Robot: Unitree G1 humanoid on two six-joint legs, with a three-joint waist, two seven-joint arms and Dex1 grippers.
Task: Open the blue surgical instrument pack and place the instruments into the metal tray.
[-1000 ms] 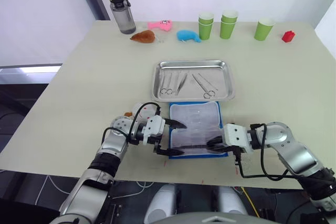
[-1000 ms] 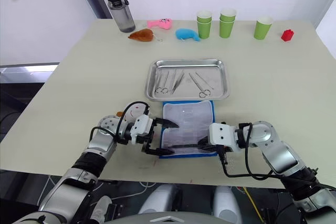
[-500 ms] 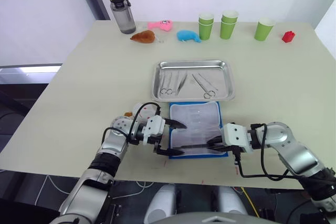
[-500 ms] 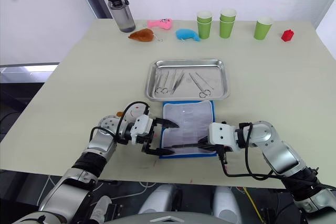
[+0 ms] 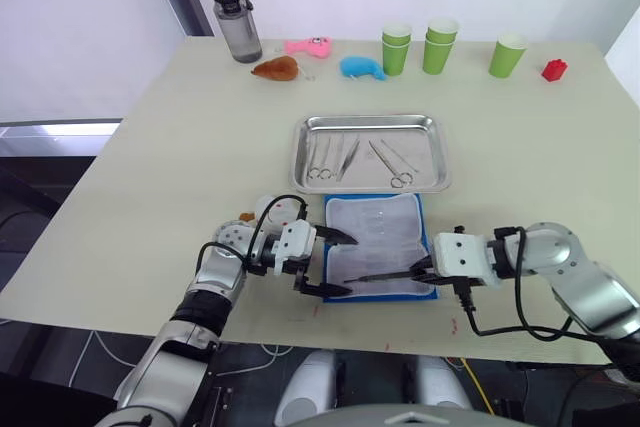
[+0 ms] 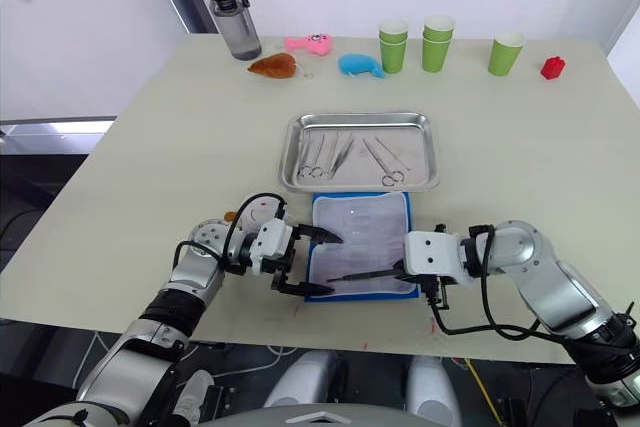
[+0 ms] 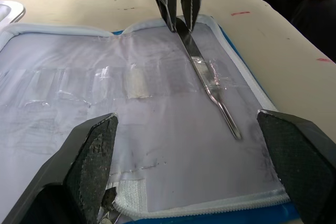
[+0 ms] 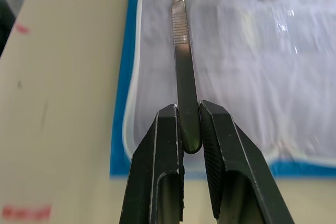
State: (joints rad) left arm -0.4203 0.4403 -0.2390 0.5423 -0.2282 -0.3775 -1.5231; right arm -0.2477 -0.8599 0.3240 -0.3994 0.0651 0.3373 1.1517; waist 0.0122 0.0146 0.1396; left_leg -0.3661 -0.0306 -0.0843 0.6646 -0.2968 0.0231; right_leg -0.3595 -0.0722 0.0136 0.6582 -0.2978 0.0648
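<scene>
As the right arm has drawn back toward the robot's right since a second ago, the slim silver flat-handled instrument (image 8: 182, 51) pinched in the right claw (image 6: 404, 269) has slid partway out across the pale lining. Its tip now lies near the left edge of the open blue fabric instrument pack (image 5: 378, 245), and its handle end reaches the pack's right edge. The right claw is clamped on that handle end, with both black fingers pressed against the metal.

The left claw (image 5: 322, 261) is spread wide at the pack's left edge, one finger beside the far part of that edge and one at the near corner. It grips nothing; judged from its placement, it is steadying the pack.

The pack lies flat on the beige surface (image 5: 180, 147), just in front of the shallow rectangular stainless-steel tray (image 5: 368, 125). Several ring-handled scissors and forceps (image 5: 333, 158) already rest in the tray.

Extraction of this instrument is still under way. The likely remaining step is to lift it clear and carry it forward over the tray rim.
</scene>
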